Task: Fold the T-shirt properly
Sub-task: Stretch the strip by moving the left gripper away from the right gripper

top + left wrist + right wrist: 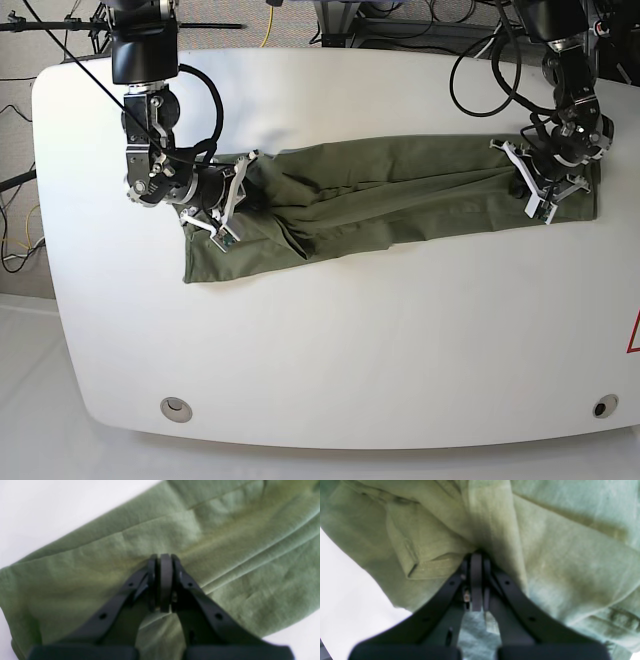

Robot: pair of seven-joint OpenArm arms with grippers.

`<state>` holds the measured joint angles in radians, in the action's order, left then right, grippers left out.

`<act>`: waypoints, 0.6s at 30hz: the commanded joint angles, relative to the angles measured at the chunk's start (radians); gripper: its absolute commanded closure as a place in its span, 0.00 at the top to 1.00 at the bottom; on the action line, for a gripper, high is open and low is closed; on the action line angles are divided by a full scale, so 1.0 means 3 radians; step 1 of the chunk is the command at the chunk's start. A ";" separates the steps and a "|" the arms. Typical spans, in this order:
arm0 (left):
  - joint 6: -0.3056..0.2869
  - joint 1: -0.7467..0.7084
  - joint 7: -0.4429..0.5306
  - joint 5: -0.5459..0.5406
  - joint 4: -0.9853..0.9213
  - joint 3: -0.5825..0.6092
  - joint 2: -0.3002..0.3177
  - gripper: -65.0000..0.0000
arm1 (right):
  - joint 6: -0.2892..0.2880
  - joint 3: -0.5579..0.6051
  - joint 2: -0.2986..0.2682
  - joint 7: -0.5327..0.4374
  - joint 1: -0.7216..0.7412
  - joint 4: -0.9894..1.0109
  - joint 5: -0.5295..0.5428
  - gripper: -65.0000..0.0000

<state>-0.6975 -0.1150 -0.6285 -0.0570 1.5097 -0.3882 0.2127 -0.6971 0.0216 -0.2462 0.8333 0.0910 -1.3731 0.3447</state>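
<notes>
The olive-green T-shirt (400,195) lies on the white table (350,330) as a long, creased band running left to right. In the base view my right gripper (243,192) is at the shirt's left end and my left gripper (518,178) at its right end. The left wrist view has the left gripper (163,558) shut, with creases of the T-shirt (225,542) meeting at its tips. Seen from the right wrist, the right gripper (477,556) is shut with the T-shirt (557,567) bunched around its tips and a hemmed edge folded beside it.
Cables (480,60) hang over the table's far edge behind both arms. Two round holes sit near the front corners, one left (177,406) and one right (603,406). A red mark (634,335) shows at the right edge.
</notes>
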 commanded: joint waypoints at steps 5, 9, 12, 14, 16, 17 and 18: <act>-0.0002 0.0030 -0.0005 -0.0028 0.0117 -0.0021 0.0060 0.00 | 0.0079 0.0002 -0.0041 0.0267 0.0015 0.0026 -0.0266 0.00; -0.0002 0.0021 -0.0034 -0.0025 0.0191 -0.0039 0.0059 0.00 | 0.0077 0.0002 -0.0038 0.0268 0.0013 0.0043 -0.0266 0.00; -0.0002 0.0008 -0.0073 0.0006 0.0279 -0.0049 0.0046 0.00 | 0.0070 0.0019 -0.0035 0.0268 0.0026 0.0071 -0.0268 0.00; -0.0002 0.0007 -0.0090 0.0010 0.0314 -0.0060 0.0046 0.00 | 0.0069 0.0021 -0.0034 0.0270 0.0030 0.0077 -0.0266 0.00; -0.0002 0.0011 -0.0107 0.0014 0.0339 -0.0075 0.0044 0.00 | 0.0074 0.0021 -0.0032 0.0278 0.0030 0.0088 -0.0268 0.00; -0.0002 0.0011 -0.0113 0.0017 0.0340 -0.0078 0.0045 0.00 | 0.0075 0.0021 -0.0032 0.0280 0.0032 0.0090 -0.0270 0.00; -0.0002 0.0012 -0.0119 0.0021 0.0342 -0.0081 0.0046 0.00 | 0.0076 0.0022 -0.0033 0.0283 0.0033 0.0093 -0.0272 0.00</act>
<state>-0.6975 -0.1211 -0.6662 -0.0456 1.5902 -0.4057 0.2138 -0.6968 0.0257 -0.2462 0.8387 0.1020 -1.3582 0.3443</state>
